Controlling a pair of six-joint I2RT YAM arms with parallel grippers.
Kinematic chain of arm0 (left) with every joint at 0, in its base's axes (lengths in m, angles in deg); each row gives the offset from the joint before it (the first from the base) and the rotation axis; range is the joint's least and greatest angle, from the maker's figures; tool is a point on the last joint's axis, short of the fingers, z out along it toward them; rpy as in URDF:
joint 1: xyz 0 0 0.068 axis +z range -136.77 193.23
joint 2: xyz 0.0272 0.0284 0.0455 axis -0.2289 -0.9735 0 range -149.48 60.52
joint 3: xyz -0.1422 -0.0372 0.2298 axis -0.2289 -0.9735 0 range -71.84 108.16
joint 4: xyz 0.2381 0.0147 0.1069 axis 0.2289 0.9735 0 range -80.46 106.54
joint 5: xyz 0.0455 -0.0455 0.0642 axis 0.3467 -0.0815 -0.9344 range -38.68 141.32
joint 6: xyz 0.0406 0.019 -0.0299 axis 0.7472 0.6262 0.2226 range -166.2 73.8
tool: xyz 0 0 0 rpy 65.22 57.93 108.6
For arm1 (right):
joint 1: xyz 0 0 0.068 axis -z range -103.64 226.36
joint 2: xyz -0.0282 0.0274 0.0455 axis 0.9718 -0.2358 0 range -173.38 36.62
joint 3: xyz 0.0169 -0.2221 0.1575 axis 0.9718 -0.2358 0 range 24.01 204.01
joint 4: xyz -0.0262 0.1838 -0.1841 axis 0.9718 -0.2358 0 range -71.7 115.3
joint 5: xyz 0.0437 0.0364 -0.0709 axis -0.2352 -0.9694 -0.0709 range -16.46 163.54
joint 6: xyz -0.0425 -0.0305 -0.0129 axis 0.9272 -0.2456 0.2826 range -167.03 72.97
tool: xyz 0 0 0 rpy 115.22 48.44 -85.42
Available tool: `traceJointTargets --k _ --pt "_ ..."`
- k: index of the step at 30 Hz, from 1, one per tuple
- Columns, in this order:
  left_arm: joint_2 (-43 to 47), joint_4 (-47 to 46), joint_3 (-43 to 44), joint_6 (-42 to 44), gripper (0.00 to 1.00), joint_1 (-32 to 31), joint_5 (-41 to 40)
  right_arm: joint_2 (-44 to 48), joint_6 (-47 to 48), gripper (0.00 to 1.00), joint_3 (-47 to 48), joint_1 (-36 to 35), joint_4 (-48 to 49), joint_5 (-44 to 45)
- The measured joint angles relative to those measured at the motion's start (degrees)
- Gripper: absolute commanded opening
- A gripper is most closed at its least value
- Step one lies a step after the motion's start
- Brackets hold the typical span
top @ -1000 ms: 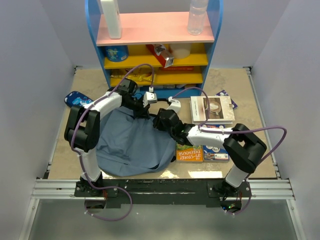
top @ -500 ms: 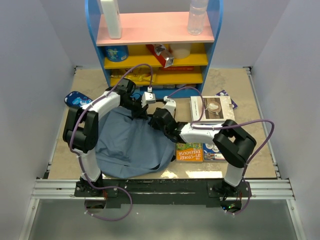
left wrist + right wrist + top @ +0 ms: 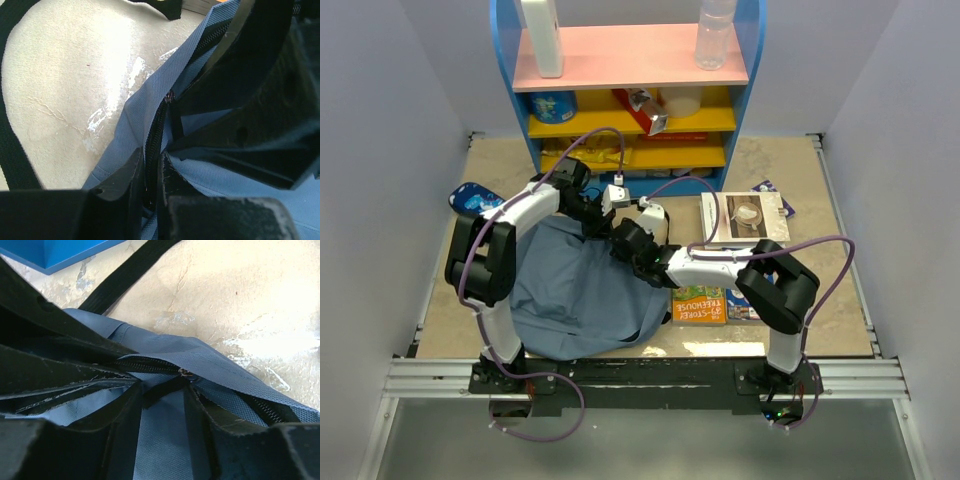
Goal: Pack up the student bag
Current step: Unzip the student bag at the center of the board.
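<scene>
Nearest the arm bases, the student bag (image 3: 575,295) lies slumped on the desk (image 3: 780,160), left of centre in the overhead view, with its zippered edge turned toward the far side where both arms meet. In the left wrist view the left gripper (image 3: 152,167) is clenched on the blue fabric right at the zipper (image 3: 152,135). We judge this pinch is there to anchor the soft cloth so the teeth can part rather than bunch. Just beside it, the right gripper (image 3: 160,405) straddles the black zipper pull (image 3: 167,385). Its jaws stand somewhat apart with the tab lying across the gap, and we cannot tell whether they bite on it or sit loose around it. A black strap (image 3: 130,275) trails off over the desk at the upper left of that view. To the right of the bag, an orange book (image 3: 698,306) lies just beside its edge, with a white book (image 3: 745,218) farther back. We take them for likely contents, waiting outside because the bag seems barely open. Farthest back, across the top of the frame, stands the shelf (image 3: 630,58).
</scene>
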Motion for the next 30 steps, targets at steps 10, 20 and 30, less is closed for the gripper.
traceJointTargets --k 10,20,30 --pt "0.52 0.31 0.0 0.02 0.0 0.0 0.48 0.02 -3.96 0.0 0.39 -0.07 -2.19 2.16" --pt "0.52 -1.75 0.0 -2.23 0.0 0.5 0.83 9.92 -1.64 0.0 -7.13 0.17 -3.54 2.29" --pt "0.31 -4.35 0.0 -4.79 0.0 3.54 0.87 17.07 1.31 0.0 -11.04 4.35 -4.9 -1.44"
